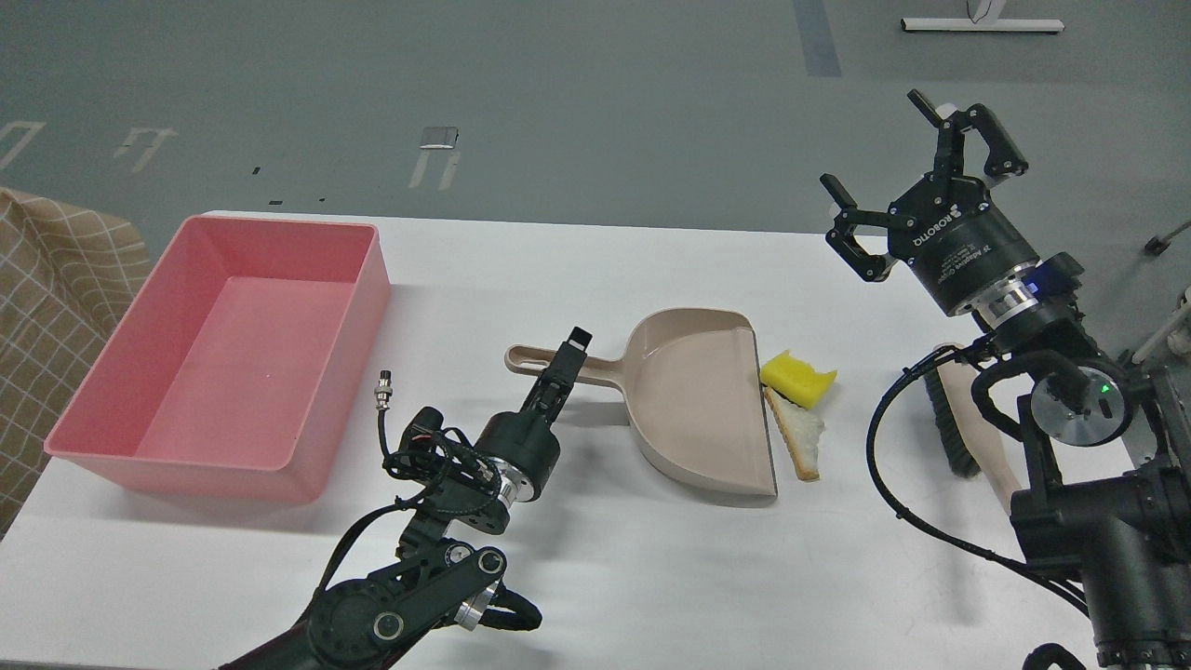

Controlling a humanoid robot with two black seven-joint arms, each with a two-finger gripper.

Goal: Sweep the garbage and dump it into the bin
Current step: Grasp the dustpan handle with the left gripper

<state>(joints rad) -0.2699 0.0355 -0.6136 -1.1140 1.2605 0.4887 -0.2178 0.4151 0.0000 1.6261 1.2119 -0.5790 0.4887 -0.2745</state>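
Observation:
The yellow spongy chunk and the triangular bread slice lie on the white table, right at the open lip of the beige dustpan. The pink bin stands empty at the table's left. My left gripper is over the dustpan's handle; it looks narrow and dark, so I cannot tell its fingers apart or see a grip. My right gripper is open and empty, raised high above the table's far right, well above the garbage.
A brush with black bristles and a pale wooden handle lies on the table at the right, partly behind my right arm's cables. A checked brown cloth is off the table's left edge. Grey floor lies beyond the far edge.

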